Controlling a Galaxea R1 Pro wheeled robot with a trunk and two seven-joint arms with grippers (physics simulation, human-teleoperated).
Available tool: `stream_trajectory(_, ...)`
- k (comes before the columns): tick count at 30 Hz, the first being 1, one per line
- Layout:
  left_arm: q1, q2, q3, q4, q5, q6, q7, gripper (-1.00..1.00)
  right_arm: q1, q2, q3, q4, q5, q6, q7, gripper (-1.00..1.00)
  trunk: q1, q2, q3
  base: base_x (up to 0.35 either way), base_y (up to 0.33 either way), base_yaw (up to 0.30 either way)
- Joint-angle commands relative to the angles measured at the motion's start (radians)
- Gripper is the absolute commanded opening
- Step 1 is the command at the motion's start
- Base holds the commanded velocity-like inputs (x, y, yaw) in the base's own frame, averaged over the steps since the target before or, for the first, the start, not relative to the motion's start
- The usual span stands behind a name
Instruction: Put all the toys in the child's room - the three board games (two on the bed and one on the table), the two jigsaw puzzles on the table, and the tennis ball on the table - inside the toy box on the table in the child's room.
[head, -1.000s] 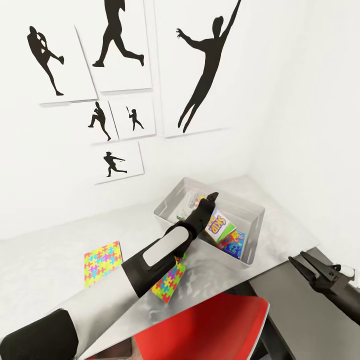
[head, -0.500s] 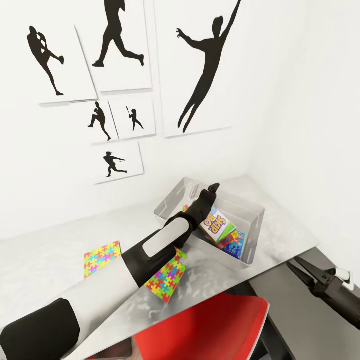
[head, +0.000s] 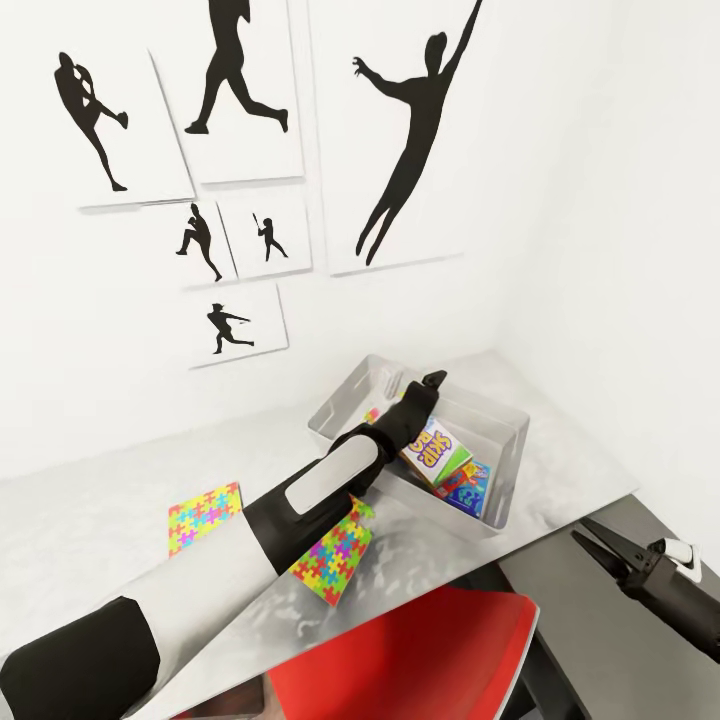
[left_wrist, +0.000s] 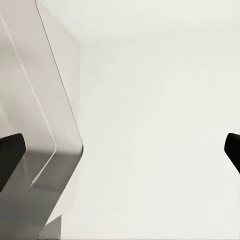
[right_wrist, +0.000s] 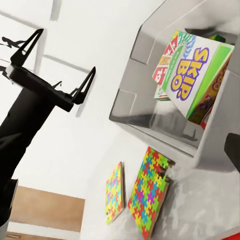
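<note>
Toy box (head: 505, 470) sits on the table (head: 90, 540) near the back corner of the child's room, under the black silhouette pictures (head: 405, 130); my left gripper (head: 425, 385) hangs over it with the fingers spread wide and nothing between them, which you can see best from my right wrist camera; inside the tub there's a board game (head: 433, 450) with "Skip-Bo" on its white front leaning tilted against the others, a blue one (head: 468, 490) just beside it, and a bit of a third box (right_wrist: 165, 62) tucked behind; one jigsaw puzzle (head: 204, 518) lies flat on the table well to the left of the tub; the second puzzle (head: 335, 555) is near the front edge, partly under my left forearm, close to the tub's near wall; my right gripper (head: 605, 545) is off low to the right past the table edge, jaws parted, empty; red chair (head: 400, 655) sits below the table edge.
</note>
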Motion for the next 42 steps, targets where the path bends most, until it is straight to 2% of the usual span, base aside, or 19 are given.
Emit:
stream_trajectory(1, -0.001, 0.000, -0.002, -0.001, 0.009, -0.004, 0.002, 1.00, -0.001, 0.000, -0.001, 0.000, 0.001, 0.004, 0.003, 1.00, 0.001, -0.002, -0.002, 0.000, 0.000, 0.000)
stream_trajectory(21, -0.001, 0.000, -0.005, -0.004, 0.009, 0.022, -0.002, 1.00, -0.001, 0.000, 0.000, 0.000, 0.002, 0.003, 0.003, 1.00, 0.001, -0.002, 0.002, 0.000, 0.000, -0.002)
stream_trajectory(29, -0.001, 0.000, 0.003, -0.014, 0.006, 0.140, -0.002, 1.00, -0.001, 0.000, 0.001, 0.000, 0.002, -0.004, 0.004, 1.00, 0.001, -0.002, 0.013, 0.000, 0.000, -0.061)
stream_trajectory(36, -0.001, 0.000, 0.026, -0.017, 0.008, 0.178, -0.002, 1.00, -0.001, 0.000, 0.001, 0.000, 0.002, -0.019, 0.005, 1.00, 0.001, -0.002, 0.023, 0.000, 0.000, -0.075)
stream_trajectory(42, 0.001, 0.000, 0.031, -0.024, 0.007, 0.204, -0.003, 1.00, -0.001, 0.000, 0.001, 0.000, 0.006, -0.021, 0.004, 1.00, 0.001, -0.002, 0.033, 0.000, 0.000, -0.076)
